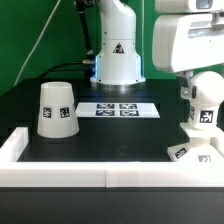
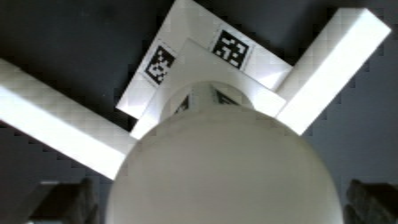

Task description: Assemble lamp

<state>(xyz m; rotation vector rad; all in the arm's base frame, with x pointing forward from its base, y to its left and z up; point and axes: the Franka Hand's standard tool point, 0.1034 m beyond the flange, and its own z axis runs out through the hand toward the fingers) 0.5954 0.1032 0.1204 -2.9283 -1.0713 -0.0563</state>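
At the exterior view's left, the tapered lamp shade (image 1: pixel 57 108) is standing wide end down on the black counter (image 1: pixel 100 135), well apart from the other lamp parts and showing a square tag on its side. A raised white border (image 1: pixel 60 172) is running along the counter's front and left edges. Toward the middle, the marker board (image 1: pixel 120 109) is lying flat on the counter, just in front of the big white robot pedestal (image 1: pixel 118 55) with the triangle sticker, which is standing at the back. At the exterior view's right, the flat angular lamp base (image 1: pixel 196 152) is lying close to the front border with a tag facing up on its near corner. The rounded lamp bulb (image 1: pixel 206 102) is standing upright on top of the base, touching it, with a tag facing the camera. The gripper (image 1: pixel 195 82) is hanging straight over the bulb, and its jaws are standing wide apart, one dark finger showing beside the bulb's upper part on the side toward the marker board. The wrist view is looking down along the bulb, which is filling the middle of the picture between the two dark fingers (image 2: pixel 50 202), one on each side; whether the pads are touching the bulb I cannot tell. Beyond the bulb, the base is showing two tags on its top face and is sitting in the corner where two bars of the white border are meeting
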